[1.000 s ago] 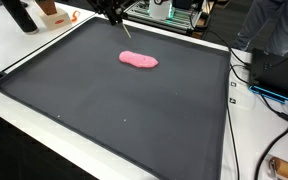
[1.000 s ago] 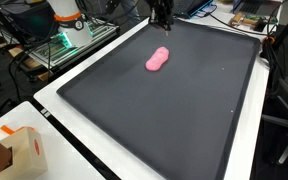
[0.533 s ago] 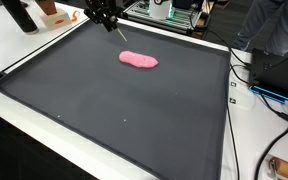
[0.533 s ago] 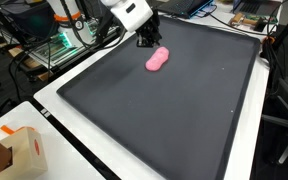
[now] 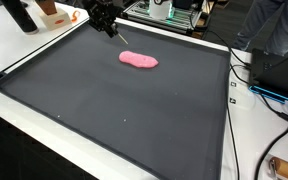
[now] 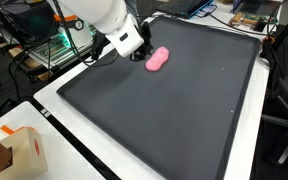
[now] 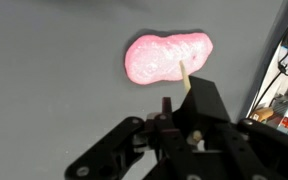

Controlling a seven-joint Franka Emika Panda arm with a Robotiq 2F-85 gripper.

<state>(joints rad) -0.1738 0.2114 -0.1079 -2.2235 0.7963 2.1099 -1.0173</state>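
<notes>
A pink lump of putty lies on the far half of a large dark grey mat. My gripper hovers just beside the lump, over the mat's far half. It is shut on a thin tan stick. In the wrist view the stick juts from between the black fingers of the gripper, and its tip reaches over the pink lump. Whether the tip touches the lump is unclear.
The mat sits on a white table. A cardboard box stands near one corner, a dark bottle beside it. Cables and dark equipment crowd one side, with electronics racks behind.
The arm has swung away from the mat's far edge and come lower, bringing the stick close beside the pink lump. The lump has not moved.
</notes>
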